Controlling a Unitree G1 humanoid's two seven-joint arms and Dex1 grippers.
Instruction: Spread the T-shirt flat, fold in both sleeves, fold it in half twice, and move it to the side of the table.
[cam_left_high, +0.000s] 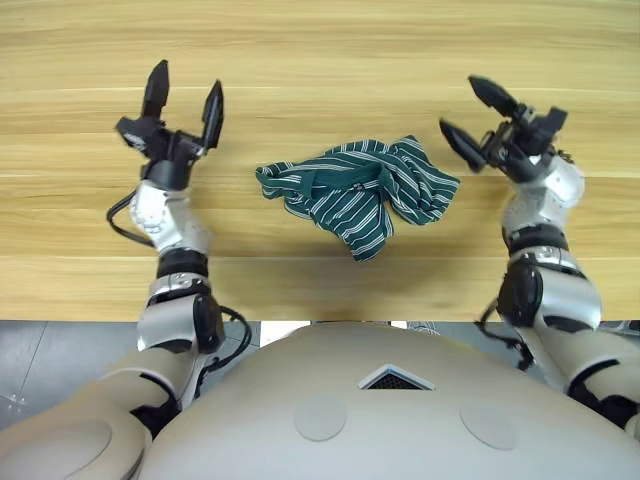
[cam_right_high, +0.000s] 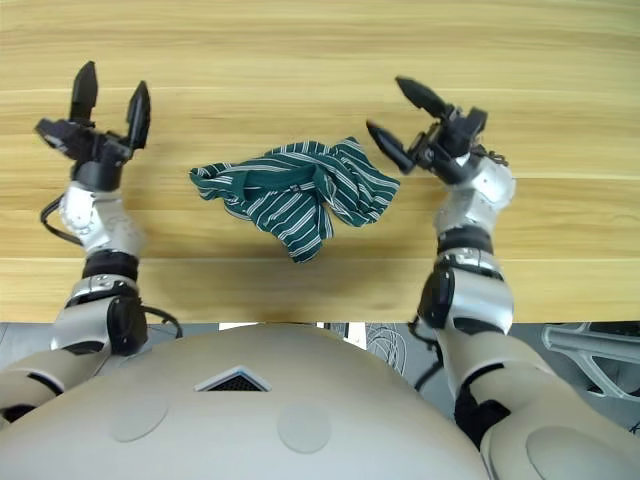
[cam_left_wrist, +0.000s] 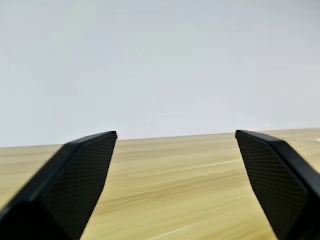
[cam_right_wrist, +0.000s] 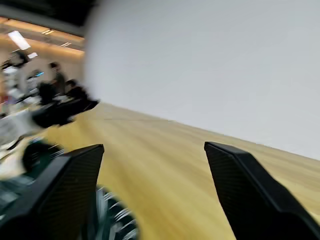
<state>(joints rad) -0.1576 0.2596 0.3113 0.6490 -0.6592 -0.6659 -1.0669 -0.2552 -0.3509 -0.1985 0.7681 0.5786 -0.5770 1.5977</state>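
Note:
A dark green T-shirt with white stripes (cam_left_high: 362, 192) lies crumpled in a heap near the front middle of the wooden table (cam_left_high: 320, 60). My left gripper (cam_left_high: 186, 92) is raised to the shirt's left, open, its fingers pointing away from me with nothing between them. My right gripper (cam_left_high: 464, 112) hangs just right of the shirt, open and empty, angled toward the cloth but apart from it. In the right wrist view a corner of the striped shirt (cam_right_wrist: 116, 220) shows beside one finger (cam_right_wrist: 65, 185). The left wrist view shows both fingers (cam_left_wrist: 75, 175) over bare wood.
The table (cam_right_high: 320, 60) stretches wide and bare behind and to both sides of the shirt. Its front edge (cam_left_high: 320, 320) runs just ahead of my torso. A white wall (cam_left_wrist: 160, 60) stands beyond the far edge.

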